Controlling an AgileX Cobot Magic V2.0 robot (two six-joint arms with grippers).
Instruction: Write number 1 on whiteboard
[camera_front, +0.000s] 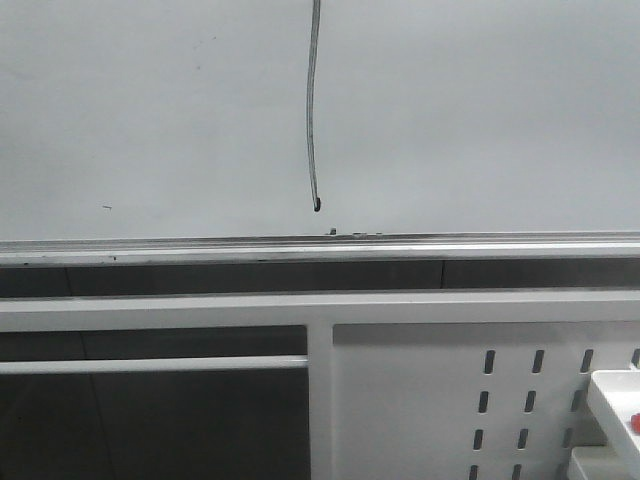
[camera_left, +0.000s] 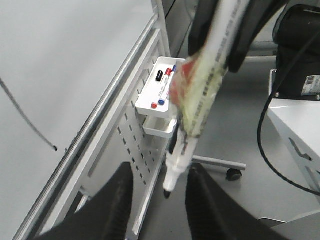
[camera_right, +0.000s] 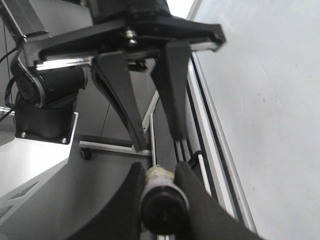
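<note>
Stroke (camera_front: 312, 110) drawn on whiteboard (camera_front: 150, 120), ending just above the rail. Right jaws (camera_right: 159, 187) clamped on marker (camera_left: 192, 125); left jaws (camera_left: 159, 205) parted, empty. Risk: uncapped tip smearing board if swung close.

The whiteboard (camera_front: 480, 120) is a large, smooth, pale grey-white board standing upright, with a silver rail along its lower edge; it fills the upper half of the front view, and a few tiny dark specks dot its left part; the 1 (camera_front: 312, 110) is a thin, dark, nearly vertical stroke near the board's middle, running down from the top of the front view, bowing slightly leftward and ending in a small blob just above the rail; in the left wrist view the same stroke (camera_left: 27, 117) slants across the board (camera_left: 75, 60).
</note>
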